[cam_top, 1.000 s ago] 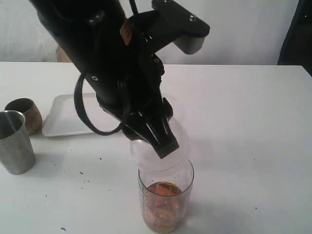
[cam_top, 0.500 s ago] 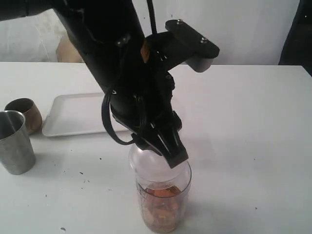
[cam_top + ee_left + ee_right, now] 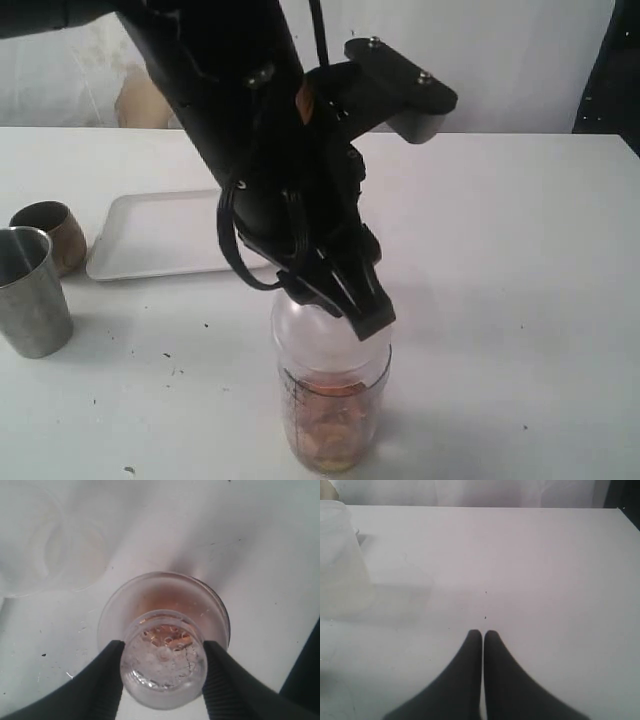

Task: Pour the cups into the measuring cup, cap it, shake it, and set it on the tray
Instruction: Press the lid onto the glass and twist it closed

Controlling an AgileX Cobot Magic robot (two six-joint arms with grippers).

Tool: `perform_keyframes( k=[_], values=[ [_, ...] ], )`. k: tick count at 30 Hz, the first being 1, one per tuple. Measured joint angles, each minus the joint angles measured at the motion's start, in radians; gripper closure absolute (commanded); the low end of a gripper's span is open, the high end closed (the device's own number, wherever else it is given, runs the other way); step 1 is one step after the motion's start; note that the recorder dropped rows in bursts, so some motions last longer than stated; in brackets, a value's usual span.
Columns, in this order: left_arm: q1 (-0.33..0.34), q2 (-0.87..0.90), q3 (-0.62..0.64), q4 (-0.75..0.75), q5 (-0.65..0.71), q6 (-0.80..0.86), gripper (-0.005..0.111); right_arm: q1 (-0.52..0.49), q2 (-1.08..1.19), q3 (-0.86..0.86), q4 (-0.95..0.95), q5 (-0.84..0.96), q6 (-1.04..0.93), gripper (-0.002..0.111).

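Vs a sec ago the clear lid (image 3: 318, 338) is lower. Then it hangs tilted above and a bit left of the measuring cup (image 3: 335, 425); now it sits over the cup's mouth, approx level. The left claw (image 3: 352, 305) comes down w/ it and stays clamped on the lid's domed top, one finger each side in the wrist view. Can't tell if the lid is pushed fully home; its rim blends w/ the cup wall. The measuring cup stands on the table (image 3: 500, 250), front-centre in the exterior view, w/ amber-brown stuff in its lower part. It's well apart from the tray (image 3: 150, 235), which lies behind and to the left. The steel cup (image 3: 30, 290) and brown cup (image 3: 55, 230) stand upright at far left, close together, so pouring looks done. Capping is prob the step in hand; shake and tray still to do. The right claw (image 3: 482, 640) is unchanged: fingers together, nothing in them, over bare table. Writing: faint marks and a dark line on the cup wall, too small to read. No brand or label legible anywhere.
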Motion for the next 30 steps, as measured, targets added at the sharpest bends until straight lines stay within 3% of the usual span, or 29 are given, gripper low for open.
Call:
perform_keyframes(
  k=[6, 30],
  values=[
    [0.000, 0.004, -0.053, -0.033, 0.006, 0.000, 0.107, 0.000, 0.000, 0.000, 0.000, 0.000, 0.000, 0.107],
    [0.000, 0.005, 0.043, -0.029, -0.005, 0.002, 0.107, 0.000, 0.000, 0.000, 0.000, 0.000, 0.000, 0.107]
  ],
)
